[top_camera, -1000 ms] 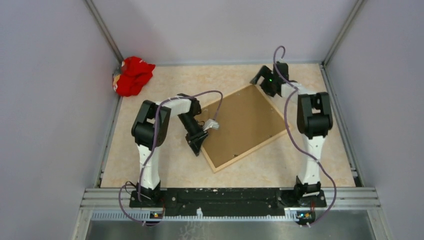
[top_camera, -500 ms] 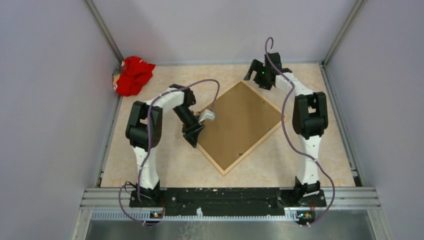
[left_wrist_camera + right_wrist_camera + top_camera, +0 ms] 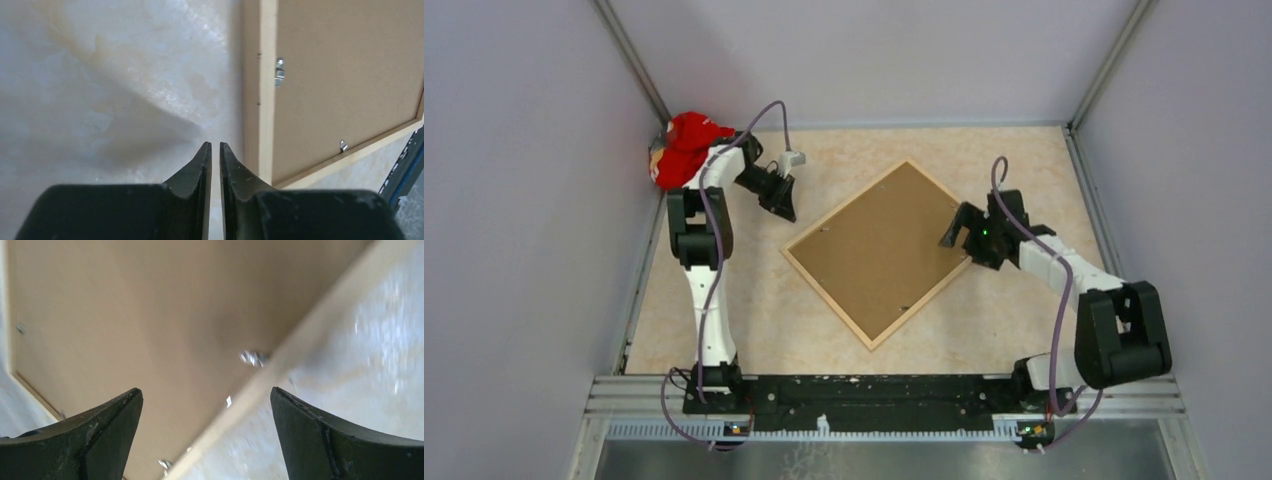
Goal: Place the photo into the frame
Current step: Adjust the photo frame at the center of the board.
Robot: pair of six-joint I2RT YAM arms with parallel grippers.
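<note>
Item one, the frame [image 3: 829,300]: it lies flat on the counter [image 3: 754,320], near the middle, turned so that one corner points toward the far wall. It is back side up. The brown backing board [image 3: 884,250] sits inside the light wooden rim and fills it. Small metal clips [image 3: 279,70] show along the inner edge of the rim. The photo is not visible in any view, and I cannot tell whether it lies under the board.

Item two, my right tool [image 3: 952,226]: it is released, with the fingers spread wide and nothing between them. It is placed over the frame's right edge. From the right wrist, the rim [image 3: 300,335] runs diagonally across the gap of the tool [image 3: 205,390], with the board [image 3: 150,305] on one side and bare counter [image 3: 375,390] on the other. I cannot tell whether it touches the frame.

Item three, my left tool [image 3: 786,210]: it is all but clenched. The left wrist view shows only a thin slit between the fingers [image 3: 200,165], and they grasp nothing. It hangs over bare counter [image 3: 100,75], just beside the frame's far-left edge [image 3: 260,75] and apart from it.

Item four: a crumpled red cloth [image 3: 689,150] lies in the far left corner of the counter, beside my left arm and well apart from the frame.
</note>
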